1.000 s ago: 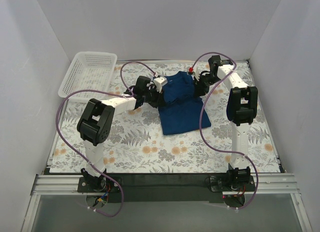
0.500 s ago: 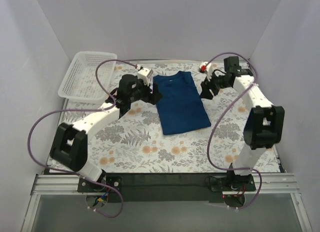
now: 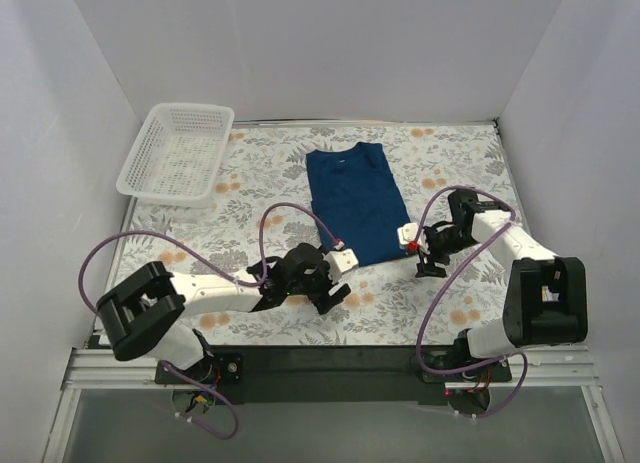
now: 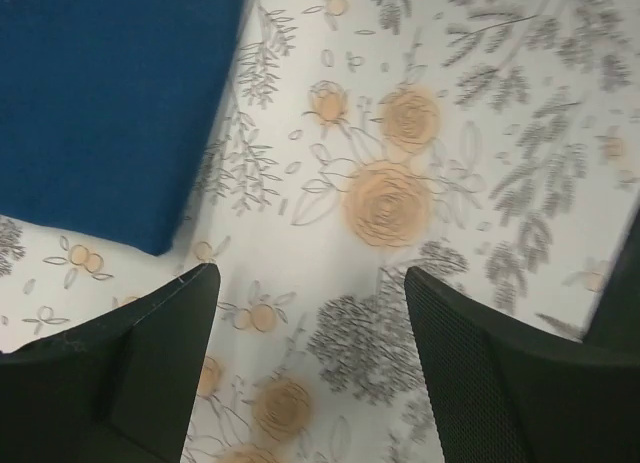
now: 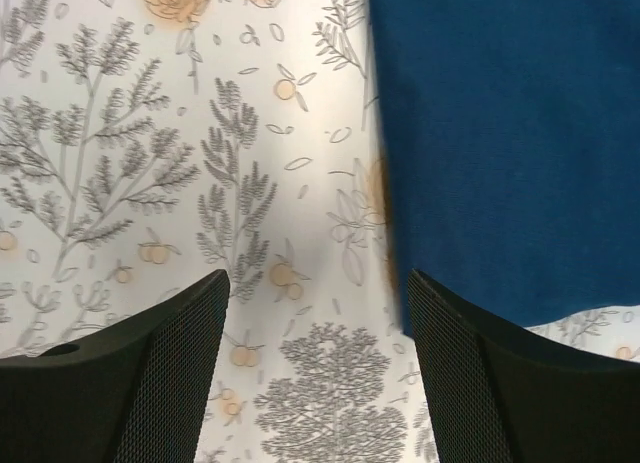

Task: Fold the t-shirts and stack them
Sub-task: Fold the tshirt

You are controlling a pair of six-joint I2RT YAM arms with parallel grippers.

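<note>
Both pairs of jaws stood spread with nothing between them, as each wrist view showed us plainly. At far left the basket [image 3: 190,108] sat in the back corner of the table [image 3: 250,218], well apart from the work. Our left gripper [image 3: 333,289] hung low just beside the near-left corner of the shirt [image 3: 352,195], which lay flat mid-table as a narrow strip, collar at the far end and hem toward the bases. Our right gripper [image 3: 428,255] hung just beside the near-right corner, the blue edge reaching close to one of its fingers. We judged the shirt light, soft and limp. It would sag from any single hold, and its layers could slide apart. So we thought the best grip was at both hem corners, pinched through every layer and lifted together. On the left, we saw open table between shirt and basket, and more in front toward the bases. On the right, the side wall [image 3: 570,133] stood nearer, so that elbow had less room to swing.
</note>
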